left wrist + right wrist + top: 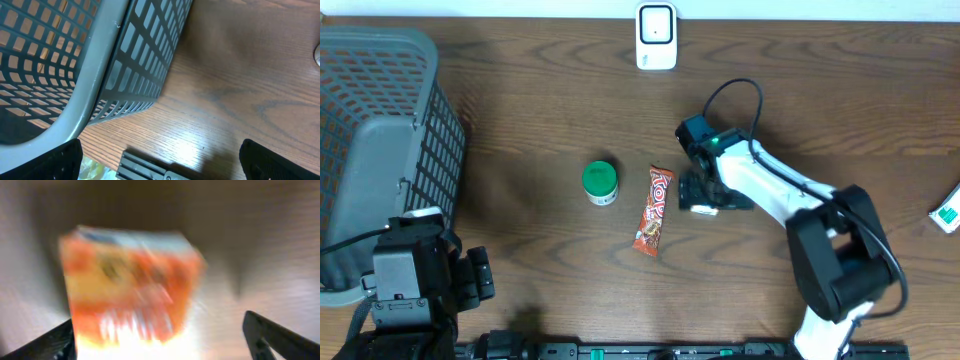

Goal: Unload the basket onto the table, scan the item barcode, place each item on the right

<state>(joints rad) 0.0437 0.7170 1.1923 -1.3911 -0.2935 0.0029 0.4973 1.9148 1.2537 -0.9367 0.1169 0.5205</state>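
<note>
Beside right hand (693,192), snack bar (655,210) (flat)

Colours as I see them from my station:
- Table (540,100): dark brown, wavy wood grain.
- Basket (380,130): grey, square lattice walls.
- Scanner (656,37): white, dark window.
- Jar (600,183): green lid, white body.
- Candy wrapper (655,208): red-orange, white lettering.
- Box (132,280): orange and yellow, pale blue top edge; I find its print too blurred to read.
- Packet (948,212): white with green.

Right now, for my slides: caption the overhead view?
Right gripper open beside a candy bar and green-lidded jar; white scanner beyond, mesh basket left.
</note>
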